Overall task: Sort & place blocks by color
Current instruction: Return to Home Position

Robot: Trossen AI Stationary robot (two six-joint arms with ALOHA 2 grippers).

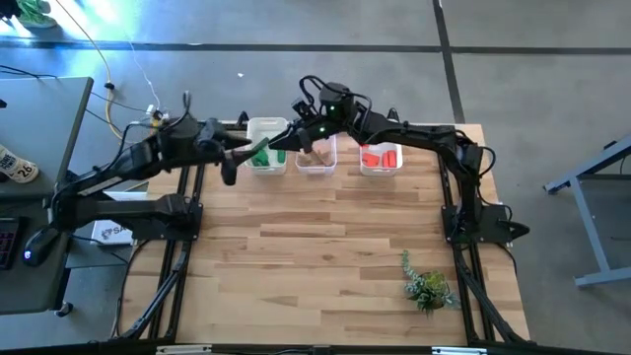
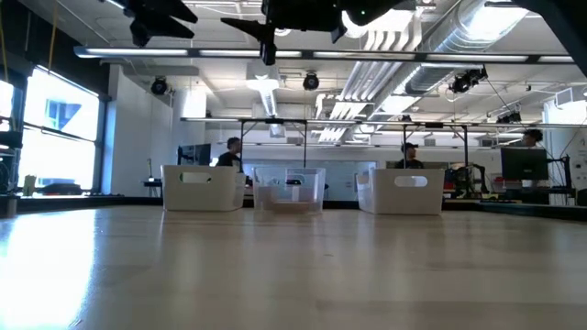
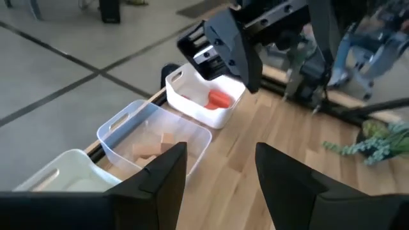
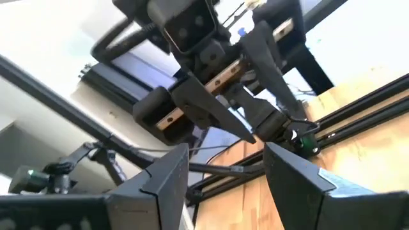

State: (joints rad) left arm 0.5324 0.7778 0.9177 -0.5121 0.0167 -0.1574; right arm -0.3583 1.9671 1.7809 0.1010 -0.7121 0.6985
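High view: three bins sit in a row along the far edge of the tabletop (image 1: 315, 256). I note a left white bin (image 1: 253, 126), a clear bin (image 1: 316, 169) in the middle and a right white bin (image 1: 381, 171).

- Green blocks (image 1: 259, 154) lie in the left white bin.
- Tan blocks (image 1: 316, 156) lie in the clear bin.
- Red blocks (image 1: 380, 156) lie in the right white bin.
- I see no loose block on the boards.
- Plant sprig (image 1: 426, 286) lies alone near the right front corner, well apart from the bins.

Left claw (image 1: 237, 154) reaches in from the left, raised over the left side of the left white bin. Left wrist view: left claw (image 3: 220, 153) has its fingers (image 3: 167, 167) spread wide, with nothing between them. Past it I see the tan blocks (image 3: 153, 145) in the clear bin (image 3: 118, 128) and one of the red blocks (image 3: 218, 99) in the right white bin (image 3: 174, 78).

Right claw (image 1: 281, 141) comes from the right arm, which arches over the clear bin, and it hangs above the right side of the left white bin, close to the left claw. Right wrist view: right claw (image 4: 227, 150) is parted wide and empty, and it faces the other arm.

Low view: both arms show only as dark shapes at the top, clear of the bins. The left white bin (image 2: 204, 188), clear bin (image 2: 292, 190) and right white bin (image 2: 404, 191) stand upright. People (image 2: 408, 152) sit in the room beyond.
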